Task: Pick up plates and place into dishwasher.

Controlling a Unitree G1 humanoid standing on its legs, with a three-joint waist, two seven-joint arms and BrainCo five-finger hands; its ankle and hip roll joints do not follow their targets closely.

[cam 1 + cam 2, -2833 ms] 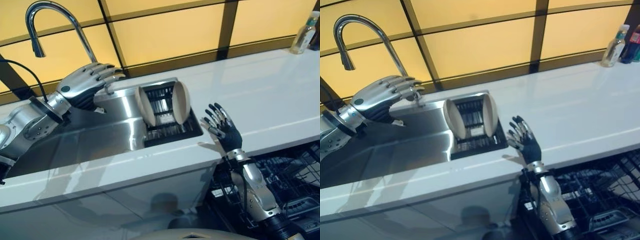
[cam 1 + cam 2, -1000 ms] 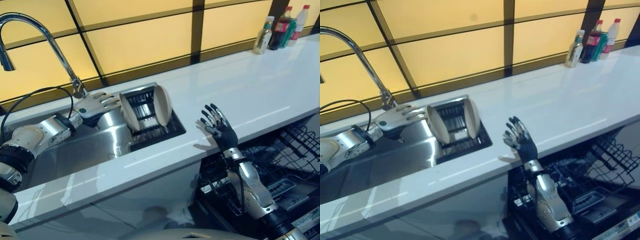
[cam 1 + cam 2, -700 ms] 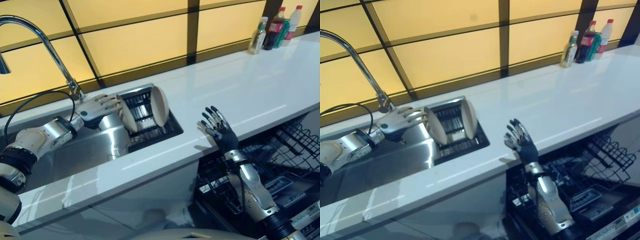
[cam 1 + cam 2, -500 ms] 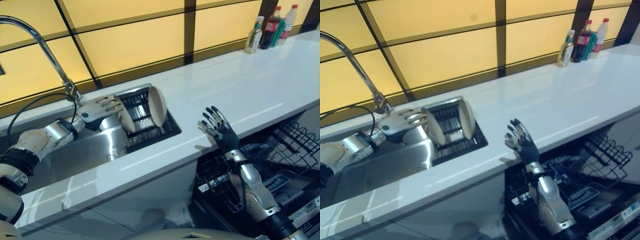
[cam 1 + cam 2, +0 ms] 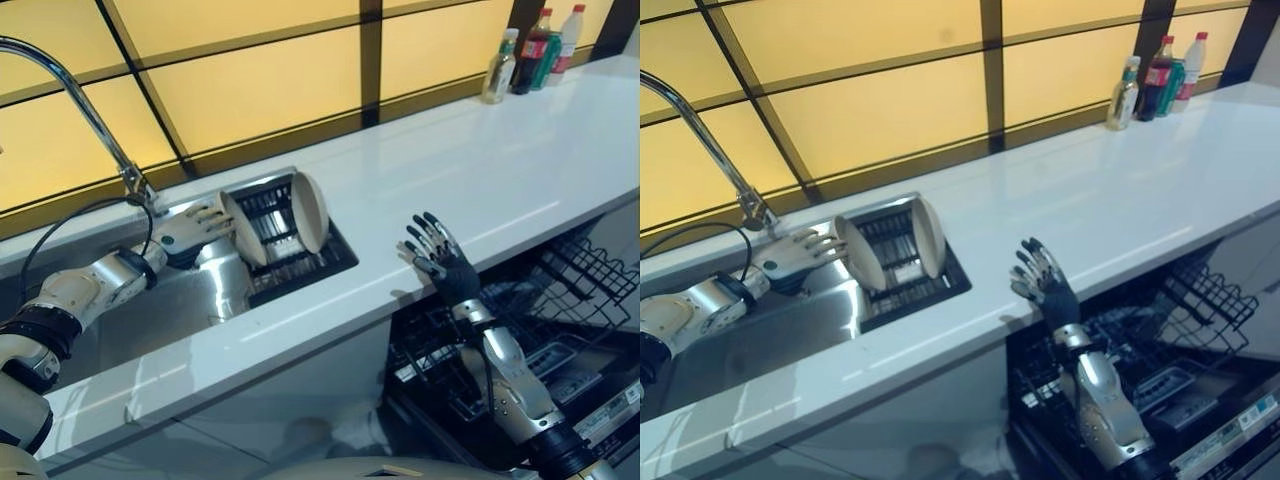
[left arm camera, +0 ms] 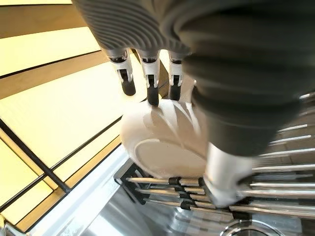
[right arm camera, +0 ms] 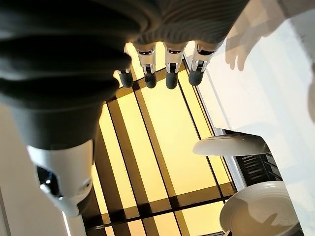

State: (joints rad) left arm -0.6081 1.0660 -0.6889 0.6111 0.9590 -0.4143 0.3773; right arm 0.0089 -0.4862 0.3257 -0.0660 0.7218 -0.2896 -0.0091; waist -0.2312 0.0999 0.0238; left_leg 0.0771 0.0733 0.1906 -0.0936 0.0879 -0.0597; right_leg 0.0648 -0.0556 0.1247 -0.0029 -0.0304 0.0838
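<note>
Past the left hand (image 5: 190,226), the near plate (image 5: 243,229) hides part of the drying rack (image 5: 290,262). In the left wrist view a blurred thumb (image 6: 227,167) covers the rack's bars. Beside the right hand (image 5: 443,262), the counter's front edge cuts off the dishwasher rack (image 5: 560,300).

A white countertop (image 5: 480,170) is carrying four bottles (image 5: 530,50) standing at its two o'clock corner. At ten o'clock, a steel sink (image 5: 180,290) is holding a dark rack (image 5: 290,255) bearing two upright plates (image 5: 310,212).
</note>
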